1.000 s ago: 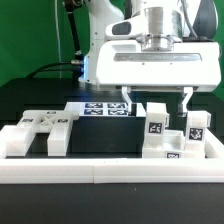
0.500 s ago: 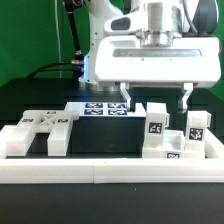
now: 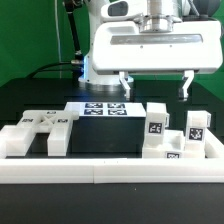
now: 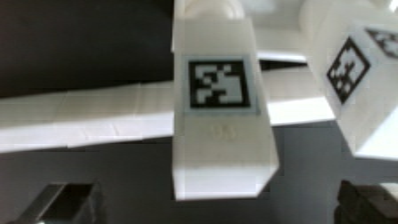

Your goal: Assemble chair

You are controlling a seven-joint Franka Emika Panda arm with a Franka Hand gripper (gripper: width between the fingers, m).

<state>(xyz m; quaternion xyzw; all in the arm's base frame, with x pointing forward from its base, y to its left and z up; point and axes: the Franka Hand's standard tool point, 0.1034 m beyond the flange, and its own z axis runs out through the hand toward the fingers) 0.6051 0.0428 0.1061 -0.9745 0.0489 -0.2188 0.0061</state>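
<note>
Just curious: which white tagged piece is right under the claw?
The tall block, centred beneath the open gripper; its tagged neighbour stands off to the side.

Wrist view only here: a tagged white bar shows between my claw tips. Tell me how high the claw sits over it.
Observer: In the exterior view the open claw hangs over the upright tagged block, tips above its top, not around it.
Operator: Report anything low near that block.
Observer: A small tagged piece sits low in front, between it and a second tagged block on the exterior view's right.
Operator: Say where the other parts are.
Observer: The notched bars lie flat at the exterior view's left, away from the claw.
</note>
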